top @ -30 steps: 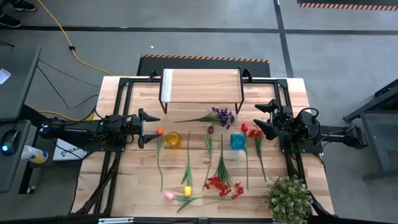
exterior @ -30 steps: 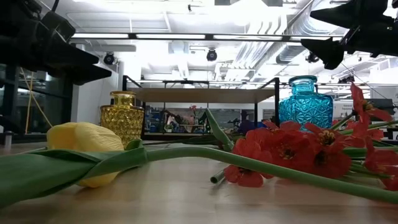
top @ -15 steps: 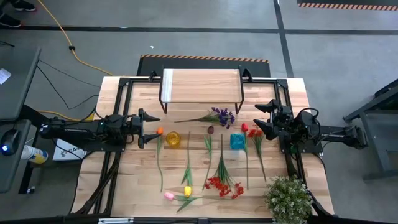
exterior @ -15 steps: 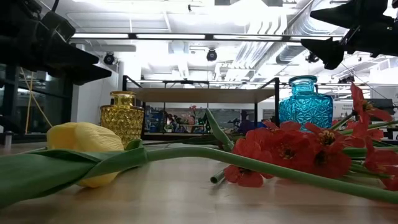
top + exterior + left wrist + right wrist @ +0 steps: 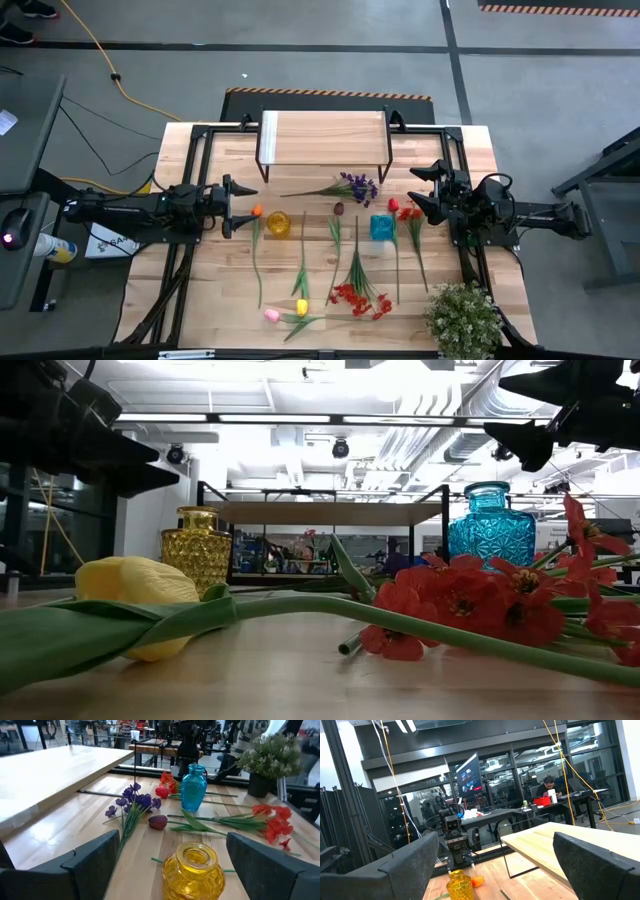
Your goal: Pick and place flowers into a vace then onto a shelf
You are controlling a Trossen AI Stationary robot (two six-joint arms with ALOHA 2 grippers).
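Hovering wide open at opposite desk (image 5: 470, 145) edges, the left tool (image 5: 236, 206) faces the yellow vase (image 5: 278, 224) and the right tool (image 5: 424, 186) across the table; flowers (image 5: 355, 286) lie flat between them, before the shelf (image 5: 322, 134)

Shelf (image 5: 323, 133) at the table's (image 5: 470, 150) back edge, flowers (image 5: 350, 275) before it, between two vases (image 5: 278, 224).
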